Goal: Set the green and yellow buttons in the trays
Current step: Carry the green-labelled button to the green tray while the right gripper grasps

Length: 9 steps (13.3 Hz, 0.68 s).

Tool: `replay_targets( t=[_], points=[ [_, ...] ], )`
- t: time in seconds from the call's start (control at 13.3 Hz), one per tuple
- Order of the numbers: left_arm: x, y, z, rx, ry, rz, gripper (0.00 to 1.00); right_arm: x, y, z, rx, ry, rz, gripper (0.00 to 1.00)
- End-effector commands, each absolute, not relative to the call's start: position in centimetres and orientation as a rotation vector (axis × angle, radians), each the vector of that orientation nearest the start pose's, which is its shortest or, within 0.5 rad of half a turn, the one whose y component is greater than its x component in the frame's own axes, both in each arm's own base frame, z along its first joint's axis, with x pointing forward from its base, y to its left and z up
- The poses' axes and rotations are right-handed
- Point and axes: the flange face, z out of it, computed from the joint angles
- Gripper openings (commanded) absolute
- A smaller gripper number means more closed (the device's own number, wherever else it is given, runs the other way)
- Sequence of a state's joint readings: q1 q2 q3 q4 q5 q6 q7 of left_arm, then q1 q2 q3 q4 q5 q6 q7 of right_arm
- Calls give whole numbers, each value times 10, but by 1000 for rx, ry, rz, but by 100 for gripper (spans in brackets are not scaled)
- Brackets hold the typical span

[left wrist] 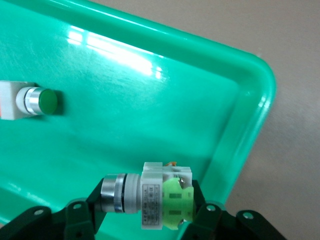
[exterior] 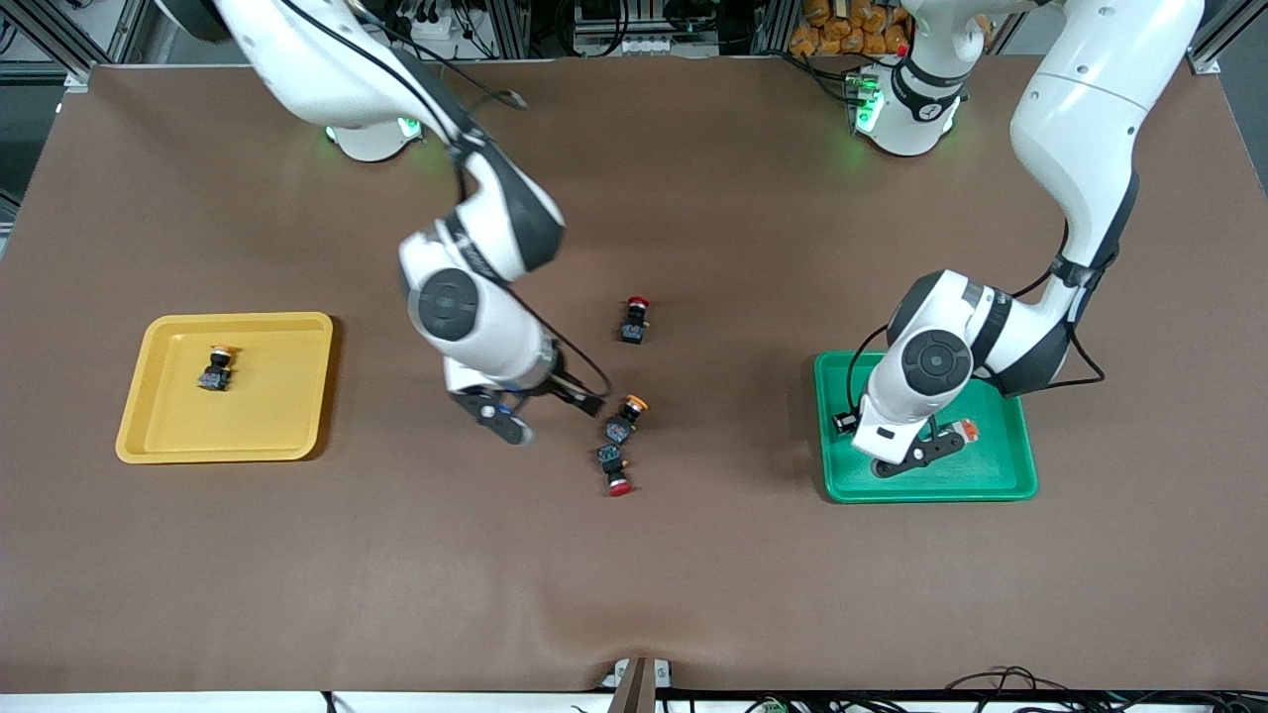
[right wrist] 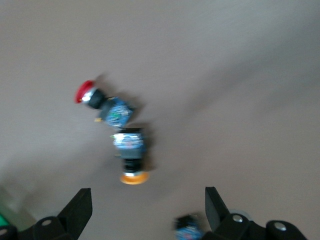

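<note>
Over the green tray [exterior: 1010,475], the left gripper [exterior: 916,456] is squeezing a silver-grey button [left wrist: 150,195]; a green-ended button [left wrist: 35,100] is lying inside. Nearby, the right gripper [right wrist: 147,207] is hanging wide open above a yellow-capped button [right wrist: 131,155]. Another is sitting in the yellow tray [exterior: 287,396].

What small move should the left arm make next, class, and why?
Probably lower a little and open. The left gripper is shut on a silver-grey button over the green tray, where a green-capped button already lies. The right gripper, open, hovers beside the yellow-capped button.
</note>
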<state>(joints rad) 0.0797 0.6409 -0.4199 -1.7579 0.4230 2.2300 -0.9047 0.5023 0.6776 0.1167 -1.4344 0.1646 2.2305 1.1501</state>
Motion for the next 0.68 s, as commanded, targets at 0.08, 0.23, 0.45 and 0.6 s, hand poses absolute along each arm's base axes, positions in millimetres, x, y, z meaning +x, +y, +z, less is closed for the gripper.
replay_targets(
  t=[0.08,0.23,0.45,0.6],
  points=[
    [632,-177,211,-3003,-536,15,0,607,461,272,-2668,978,12,100],
    [631,-175,209,-3000,-540,21,0,605,467,244,-2644,1009,-13,100],
    [632,-169,202,-2993,-558,31,0,594,475,220,-2720,954,-23,100],
    [632,-170,201,-2995,-560,28,0,590,476,214,-2771,904,-59,100]
  ],
)
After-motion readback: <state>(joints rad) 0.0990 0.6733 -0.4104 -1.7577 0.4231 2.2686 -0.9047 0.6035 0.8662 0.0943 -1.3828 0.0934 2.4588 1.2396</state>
